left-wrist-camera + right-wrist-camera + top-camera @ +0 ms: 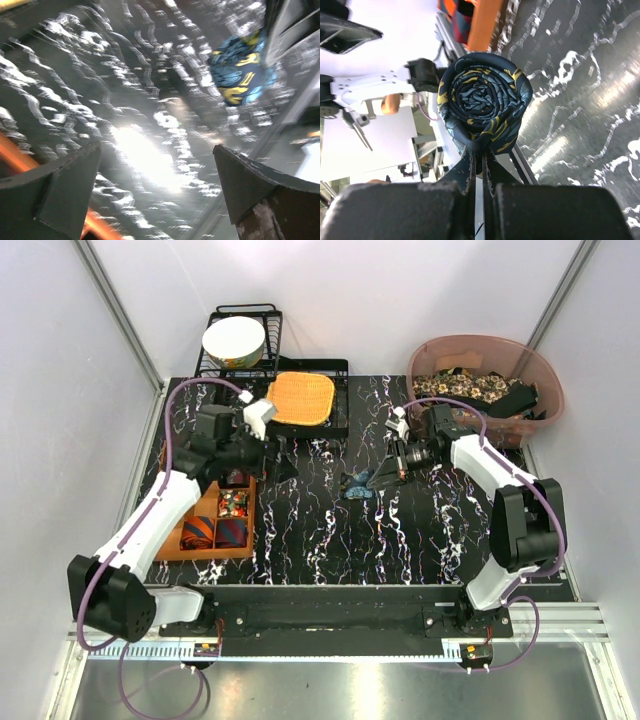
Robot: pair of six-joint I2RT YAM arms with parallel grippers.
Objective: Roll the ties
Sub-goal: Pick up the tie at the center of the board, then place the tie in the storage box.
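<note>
Blue tie w/ teal-yellow print (482,100): rolled in a tight coil, ctr of top view over desk (320,535); can't tell if it touches the desk.
R gripper (482,150): clenched on the coil's outer edge.
L gripper (155,185): released, jaws wide, empty; left-ctr of top view, by orange tray (205,553).
Striped rolled ties (197,532): in the tray's near compartments.
Loose ties (470,387): in pink bin (480,339), upper right.
</note>
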